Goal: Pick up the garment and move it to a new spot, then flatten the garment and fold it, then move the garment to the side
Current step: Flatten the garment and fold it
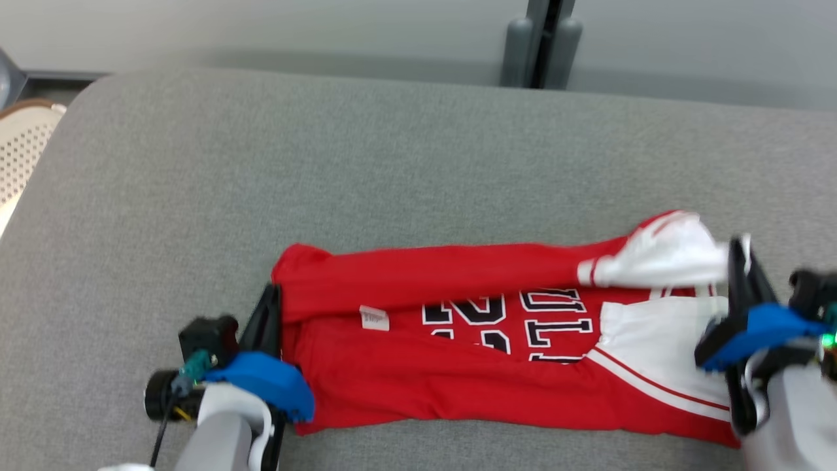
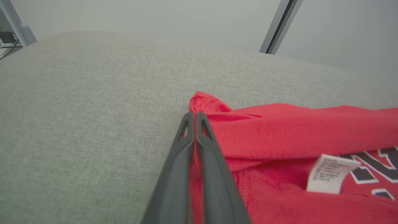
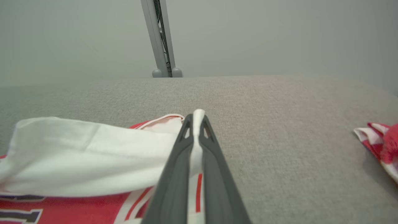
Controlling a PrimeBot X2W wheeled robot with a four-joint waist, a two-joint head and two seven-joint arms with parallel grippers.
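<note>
The red garment (image 1: 458,366) lies near-side on the desk (image 1: 392,163), left fingers (image 2: 175,174) pinching its red end, right fingers (image 3: 175,174) its white end; better lift both evenly, keeping it taut.

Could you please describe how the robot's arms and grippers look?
The left gripper and right gripper match: two long, dark grey, tapering fingers with triangular cut-outs near the tips, a blue wrist housing, a pale grey forearm. A black cable runs by the left wrist; a green light glows at the right.
</note>
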